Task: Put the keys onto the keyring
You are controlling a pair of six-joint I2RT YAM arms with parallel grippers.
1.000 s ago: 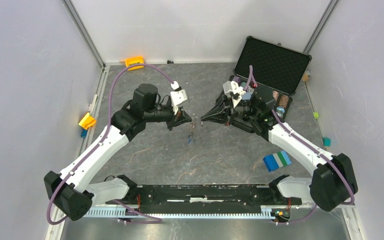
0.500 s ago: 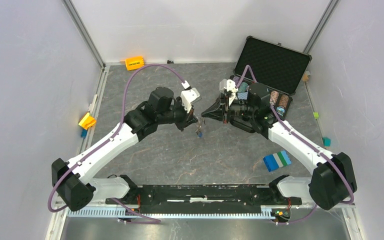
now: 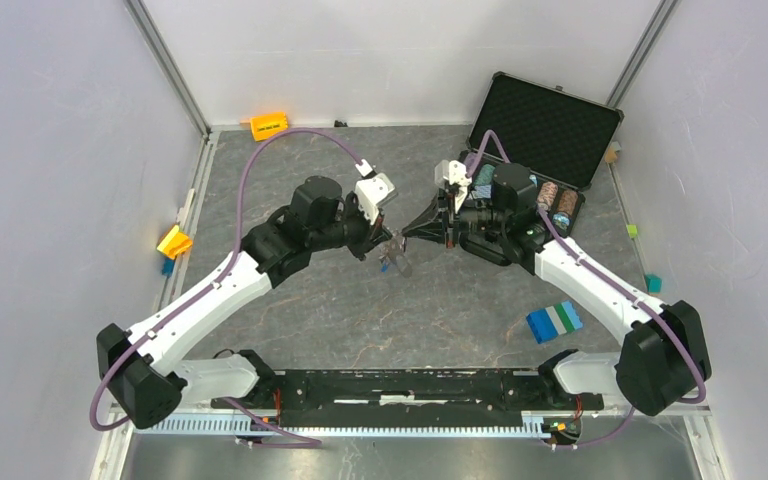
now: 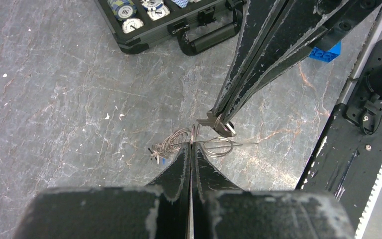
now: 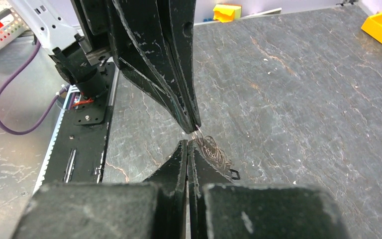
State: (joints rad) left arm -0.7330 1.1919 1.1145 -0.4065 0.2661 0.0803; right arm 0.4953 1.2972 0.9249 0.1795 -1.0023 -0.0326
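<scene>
The keyring [image 4: 218, 147] [image 3: 396, 258] is a bundle of thin metal wire loops. It hangs above the floor between the two grippers and shows in the right wrist view [image 5: 213, 151]. My left gripper [image 4: 191, 145] is shut on one loop [image 3: 388, 240]. My right gripper [image 3: 409, 234] is shut on a metal key [image 4: 215, 123] and holds it tip to tip against the ring; its own view [image 5: 187, 143] hides the key. A blue key head [image 4: 163, 160] and a black one [image 5: 234, 174] hang from the loops.
An open black case [image 3: 545, 125] with poker chips [image 3: 557, 205] stands behind the right arm. An orange block [image 3: 269, 125] lies at the back left, a yellow piece [image 3: 173, 242] by the left wall, and a blue-green-white brick [image 3: 554, 321] at the front right.
My left arm has moved slightly right and kept the ring bundle near the right gripper's tip. The right gripper has dipped slightly.
</scene>
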